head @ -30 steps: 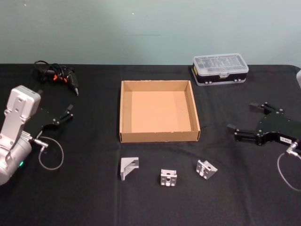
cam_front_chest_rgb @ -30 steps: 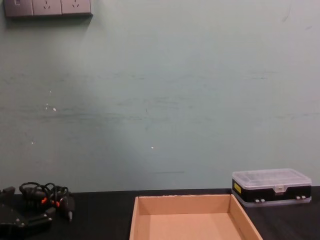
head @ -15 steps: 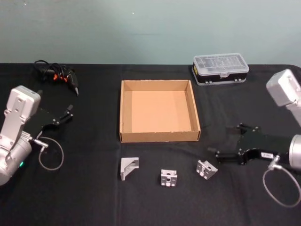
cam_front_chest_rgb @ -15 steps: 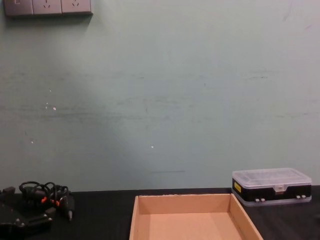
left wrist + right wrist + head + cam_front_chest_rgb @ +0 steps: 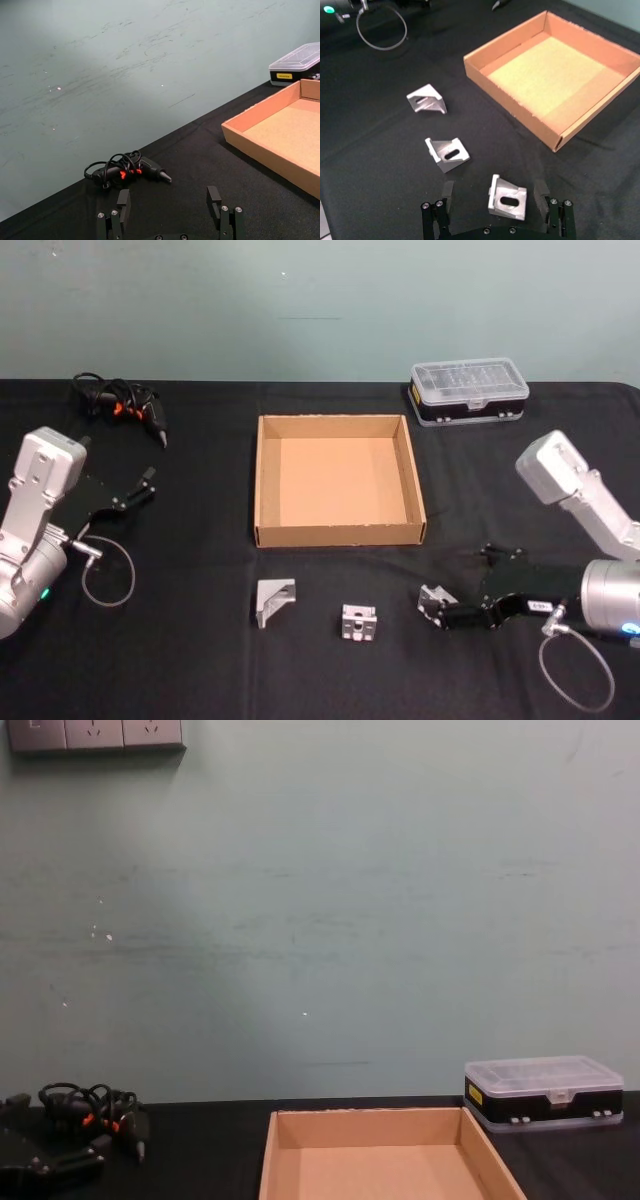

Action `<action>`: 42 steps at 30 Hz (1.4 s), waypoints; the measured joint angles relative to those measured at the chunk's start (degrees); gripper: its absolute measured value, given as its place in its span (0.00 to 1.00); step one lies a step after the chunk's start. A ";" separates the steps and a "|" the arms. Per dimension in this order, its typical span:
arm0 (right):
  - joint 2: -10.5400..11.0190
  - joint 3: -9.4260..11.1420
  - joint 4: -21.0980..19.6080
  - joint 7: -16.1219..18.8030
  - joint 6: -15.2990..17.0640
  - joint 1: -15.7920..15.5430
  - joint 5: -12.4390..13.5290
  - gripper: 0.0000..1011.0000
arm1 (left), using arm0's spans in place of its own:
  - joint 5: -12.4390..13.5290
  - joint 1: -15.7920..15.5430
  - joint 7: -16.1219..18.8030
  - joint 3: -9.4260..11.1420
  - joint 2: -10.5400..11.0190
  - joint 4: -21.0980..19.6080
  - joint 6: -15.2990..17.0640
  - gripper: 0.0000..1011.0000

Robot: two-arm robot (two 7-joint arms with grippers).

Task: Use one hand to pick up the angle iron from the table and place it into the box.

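Observation:
Three silver angle irons lie in a row on the black table in front of the box: left, middle and right. My right gripper is low at the right one and open. In the right wrist view that angle iron sits between the fingers of the right gripper, with gaps on both sides. The tan box is empty. My left gripper rests open at the table's left, seen as.
A clear-lidded plastic case stands behind the box on the right. A black corded tool with orange marks lies at the back left. The other two angle irons lie beyond the right gripper.
My right gripper has swung from the table's right side down and leftward, and now straddles the rightmost angle iron. The left arm has barely moved.

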 joint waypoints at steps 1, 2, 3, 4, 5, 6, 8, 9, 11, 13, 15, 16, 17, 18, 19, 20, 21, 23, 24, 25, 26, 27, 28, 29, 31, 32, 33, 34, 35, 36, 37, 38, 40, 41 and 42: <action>-0.12 -0.27 0.10 -0.05 0.22 0.13 -0.12 0.99 | 0.00 0.00 0.00 0.00 0.00 0.00 0.00 0.99; -0.21 -0.49 0.18 -0.10 0.40 0.22 -0.26 0.99 | 0.00 0.00 0.00 0.00 0.00 0.00 0.00 0.99; -0.38 -0.95 0.36 -0.15 0.73 0.38 -0.56 0.99 | 0.00 0.00 0.00 0.00 0.00 0.00 0.00 0.99; -0.44 -1.17 0.44 -0.18 0.84 0.45 -0.71 0.99 | 0.00 0.00 0.00 0.00 0.00 0.00 0.00 0.99; -0.53 -1.37 0.52 -0.23 0.93 0.50 -0.88 0.99 | 0.00 0.00 0.00 0.00 0.00 0.00 0.00 0.99; -0.68 -1.69 0.67 -0.38 1.08 0.59 -1.22 0.99 | 0.00 0.00 0.00 0.00 0.00 0.00 0.00 0.99; -0.85 -1.98 0.89 -0.45 1.16 0.71 -1.51 0.99 | 0.00 0.00 0.00 0.00 0.00 0.00 0.00 0.99; -0.94 -2.12 1.01 -0.47 1.21 0.76 -1.72 0.99 | 0.00 0.00 0.00 0.00 0.00 0.00 0.00 0.99; -1.20 -2.44 1.34 -0.51 1.30 0.88 -2.16 0.99 | 0.00 0.00 0.00 0.00 0.00 0.00 0.00 0.99; -1.47 -2.73 1.66 -0.53 1.38 1.03 -2.60 0.99 | 0.00 0.00 0.00 0.00 0.00 0.00 0.00 0.99; -1.72 -2.96 1.92 -0.53 1.40 1.20 -2.97 0.99 | 0.00 0.00 0.00 0.00 0.00 0.00 0.00 0.99; -1.93 -3.16 2.15 -0.52 1.43 1.34 -3.30 0.99 | 0.00 0.00 0.00 0.00 0.00 0.00 0.00 0.99; -2.05 -3.26 2.27 -0.52 1.44 1.42 -3.50 0.99 | 0.00 0.00 0.00 0.00 0.00 0.00 0.00 0.99; -2.26 -3.47 2.51 -0.51 1.44 1.54 -3.88 0.99 | 0.00 0.00 0.00 0.00 0.00 0.00 0.00 0.99; -2.35 -3.57 2.62 -0.50 1.44 1.62 -4.06 0.99 | 0.00 0.00 0.00 0.00 0.00 0.00 0.00 0.99; -2.46 -3.68 2.74 -0.49 1.44 1.70 -4.26 0.99 | 0.00 0.00 0.00 0.00 0.00 0.00 0.00 0.99; -2.57 -3.78 2.86 -0.49 1.44 1.78 -4.46 0.99 | 0.00 0.00 0.00 0.00 0.00 0.00 0.00 0.99; -2.79 -3.94 3.07 -0.48 1.43 1.89 -4.81 0.99 | 0.00 0.00 0.00 0.00 0.00 0.00 0.00 0.99; -2.97 -4.05 3.23 -0.43 1.43 1.95 -5.14 0.99 | 0.00 0.00 0.00 0.00 0.00 0.00 0.00 0.99; -3.07 -4.08 3.29 -0.40 1.43 1.97 -5.28 0.99 | 0.00 0.00 0.00 0.00 0.00 0.00 0.00 0.99; -3.17 -4.12 3.35 -0.35 1.43 1.98 -5.42 0.99 | 0.00 0.00 0.00 0.00 0.00 0.00 0.00 0.99; -3.35 -4.17 3.42 -0.25 1.42 2.00 -5.69 0.99 | 0.00 0.00 0.00 0.00 0.00 0.00 0.00 0.99; -3.42 -4.18 3.45 -0.22 1.42 2.00 -5.80 0.99 | 0.00 0.00 0.00 0.00 0.00 0.00 0.00 0.99; -3.50 -4.18 3.48 -0.21 1.42 2.00 -5.89 0.99 | 0.00 0.00 0.00 0.00 0.00 0.00 0.00 0.99; -3.68 -4.14 3.53 -0.16 1.41 1.95 -6.12 0.99 | 0.00 0.00 0.00 0.00 0.00 0.00 0.00 0.99; -3.78 -4.07 3.57 -0.12 1.36 1.88 -6.22 0.99 | 0.00 0.00 0.00 0.00 0.00 0.00 0.00 0.99; -3.82 -4.04 3.59 -0.11 1.35 1.82 -6.27 0.99 | 0.00 0.00 0.00 0.00 0.00 0.00 0.00 0.99; -3.85 -3.98 3.59 -0.09 1.33 1.76 -6.31 0.97 | 0.00 0.00 0.00 0.00 0.00 0.00 0.00 0.99; -3.88 -3.91 3.59 -0.08 1.30 1.69 -6.34 0.94 | 0.00 0.00 0.00 0.00 0.00 0.00 0.00 0.99; -3.95 -3.80 3.60 -0.07 1.24 1.54 -6.44 0.92 | 0.00 0.00 0.00 0.00 0.00 0.00 0.00 0.99; -3.99 -3.73 3.62 -0.07 1.19 1.46 -6.48 0.91 | 0.00 0.00 0.00 0.00 0.00 0.00 0.00 0.99; -4.05 -3.64 3.65 -0.08 1.14 1.40 -6.52 0.90 | 0.00 0.00 0.00 0.00 0.00 0.00 0.00 0.99; -4.19 -3.37 3.68 -0.11 1.02 1.17 -6.61 0.83 | 0.00 0.00 0.00 0.00 0.00 0.00 0.00 0.99; -4.21 -3.26 3.68 -0.12 0.97 1.07 -6.65 0.80 | 0.00 0.00 0.00 0.00 0.00 0.00 0.00 0.99; -4.24 -3.05 3.68 -0.16 0.86 0.87 -6.71 0.76 | 0.00 0.00 0.00 0.00 0.00 0.00 0.00 0.99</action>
